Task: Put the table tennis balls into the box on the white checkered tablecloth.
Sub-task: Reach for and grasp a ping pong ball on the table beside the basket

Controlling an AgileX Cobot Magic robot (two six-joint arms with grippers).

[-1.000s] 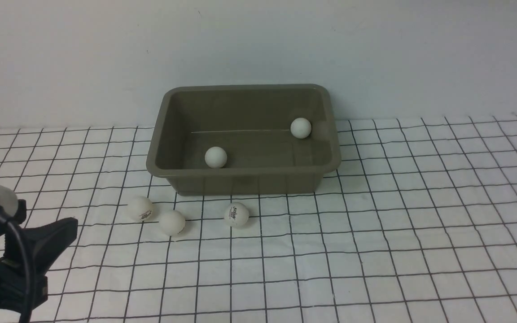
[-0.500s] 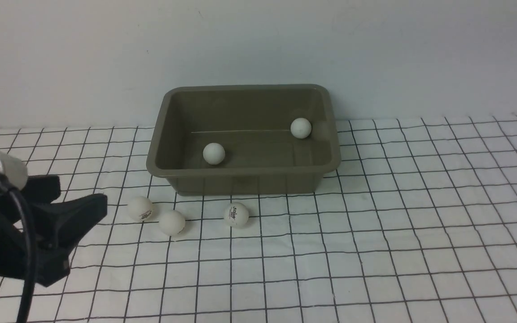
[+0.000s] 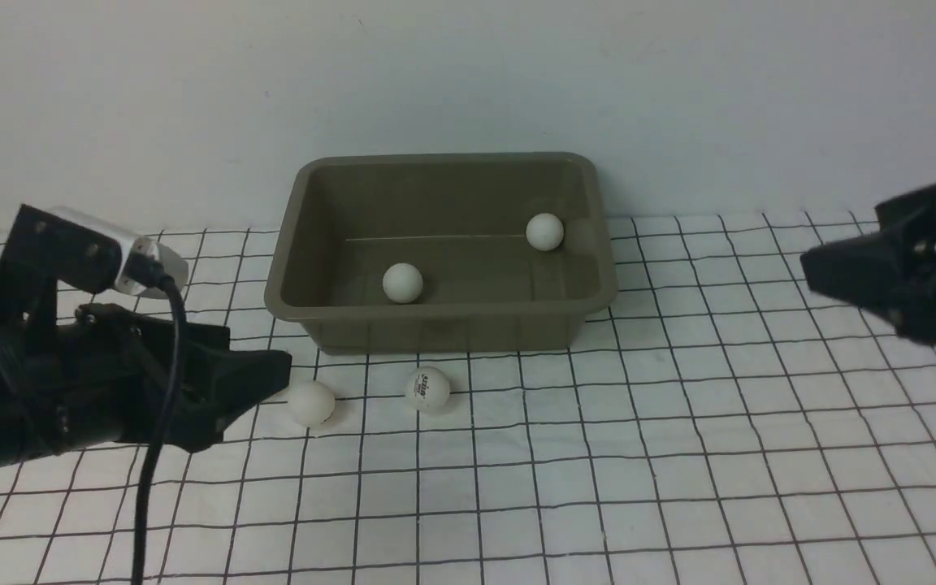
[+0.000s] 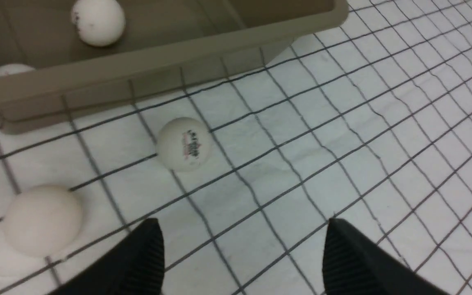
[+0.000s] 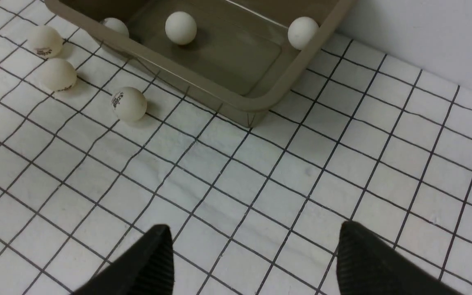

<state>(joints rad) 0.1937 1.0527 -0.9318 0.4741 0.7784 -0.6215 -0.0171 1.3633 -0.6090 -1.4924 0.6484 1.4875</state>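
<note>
Box, olive-grey rectangular plastic with rounded corners and a flared rim (image 3: 476,311): stands far centre on the white checkered tablecloth (image 3: 679,455), close to the pale wall (image 3: 468,73).

Table tennis balls, small white matte spheres, six counted.
- In the box, three:
  - one on the floor, left of centre (image 3: 402,283);
  - one in the far right corner (image 3: 544,231);
  - one against the near wall toward the left, hidden from the front view behind that wall and partly seen in the right wrist view (image 5: 115,25).
- On the tablecloth, near side of the box, three:
  - one with a dark printed logo (image 3: 428,389), just in front of the near wall;
  - one plain-looking (image 3: 310,404), to the left of the first and slightly nearer;
  - one with a small print, further left (image 5: 44,41), covered in the front view by the left gripper.

Left gripper (image 3: 269,378), black: reaches in from the left. Its tip is well above the tablecloth. The fingers are spread apart with only bare cloth between them, and nothing is held.

Right gripper (image 3: 821,272), black: at the right edge, well apart from the box and every ball. The fingers are spread wide over bare cloth, and nothing is held.
</note>
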